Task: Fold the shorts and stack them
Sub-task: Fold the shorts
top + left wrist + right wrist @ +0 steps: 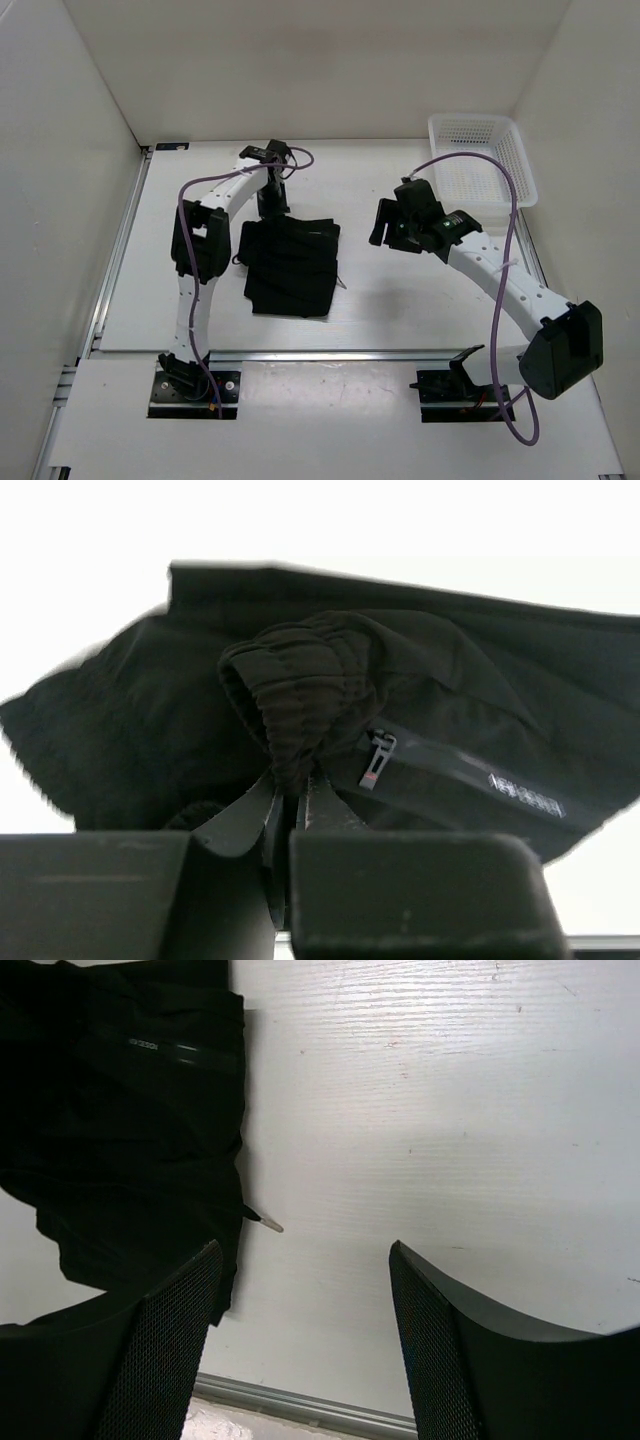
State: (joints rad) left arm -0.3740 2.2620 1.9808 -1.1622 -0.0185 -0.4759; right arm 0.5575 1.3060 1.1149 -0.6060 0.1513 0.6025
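Fold in hand, frame centre: shorts pinched at waistband by left gripper (right gripper wide, empty); next likely: drawing waistband a little to the left and letting go.

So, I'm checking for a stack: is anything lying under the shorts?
Only bare table shows around the shorts, with a drawstring tip poking out. Anything beneath is covered by the fabric.

Bright, even light — whites glare, black shorts lose detail.
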